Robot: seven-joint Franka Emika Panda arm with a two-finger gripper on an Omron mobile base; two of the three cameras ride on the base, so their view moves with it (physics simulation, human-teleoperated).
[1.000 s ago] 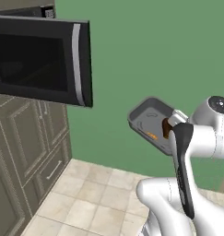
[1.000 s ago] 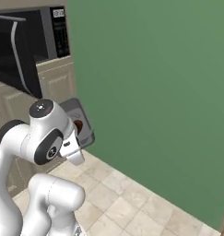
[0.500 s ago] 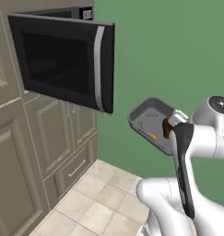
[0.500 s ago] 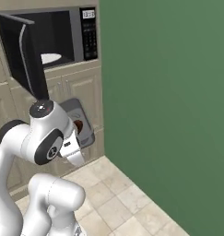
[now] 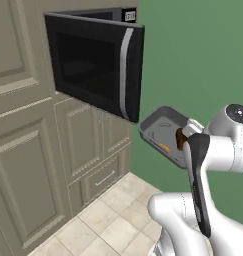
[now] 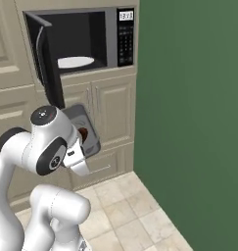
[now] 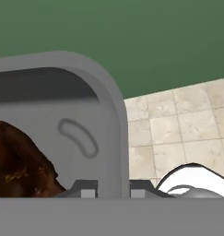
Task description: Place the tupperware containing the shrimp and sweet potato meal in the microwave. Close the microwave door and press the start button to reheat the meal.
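Both base views have swung since half a second ago, bringing the beige cabinets (image 5: pixel 53 165) and black microwave (image 6: pixel 86 39) closer; its door (image 5: pixel 100 70) hangs open. The grey tupperware (image 5: pixel 165 135) stays raised below it, tilted, its rim pinched by the gripper (image 7: pixel 112 188), brown lump (image 7: pixel 19 161) inside.

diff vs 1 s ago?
Base turned: both base views swung toward the open microwave, its turntable now in sight. Nothing in the scene moved. Arm pose unchanged; gripper still clamps the tupperware rim, food inside. Door still open.
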